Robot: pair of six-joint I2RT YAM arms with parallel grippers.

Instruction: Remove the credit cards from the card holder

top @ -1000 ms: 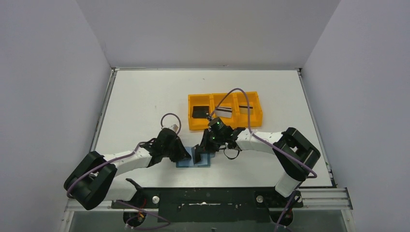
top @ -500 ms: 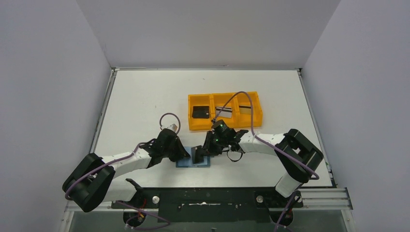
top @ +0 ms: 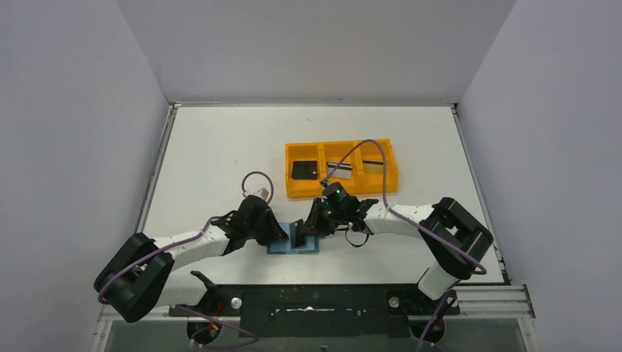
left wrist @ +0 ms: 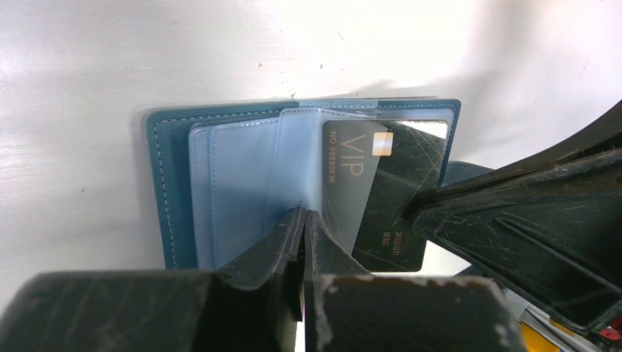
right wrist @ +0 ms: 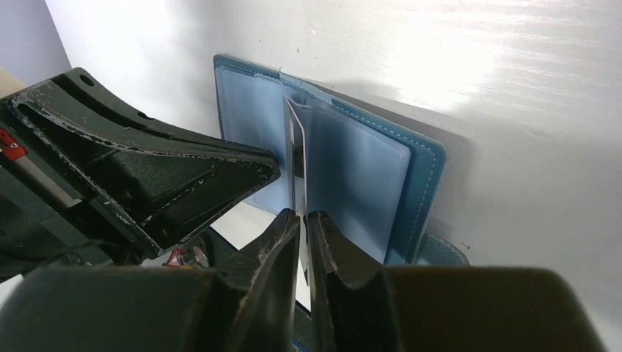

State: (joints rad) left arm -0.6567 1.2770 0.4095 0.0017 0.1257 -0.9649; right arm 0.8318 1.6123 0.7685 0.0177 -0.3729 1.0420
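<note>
The teal card holder [left wrist: 163, 183] lies open on the table near the front edge; it also shows in the top view [top: 311, 246] and the right wrist view [right wrist: 422, 176]. My left gripper [left wrist: 303, 213] is shut on a clear inner pocket sleeve and pins it. My right gripper [right wrist: 301, 214] is shut on a black VIP credit card [left wrist: 402, 220] that sticks partly out of that sleeve. In the right wrist view the card [right wrist: 295, 158] shows edge-on. In the top view the card [top: 298, 233] stands tilted between the two grippers.
An orange three-compartment tray [top: 341, 192] stands behind the card holder. It holds a black card [top: 303, 170] on the left, a silver-grey card [top: 339, 171] in the middle and another card [top: 372, 167] on the right. The table's front edge is close.
My right wrist has shifted slightly toward the right and the near edge, with the black card in it. The left arm has hardly moved.
</note>
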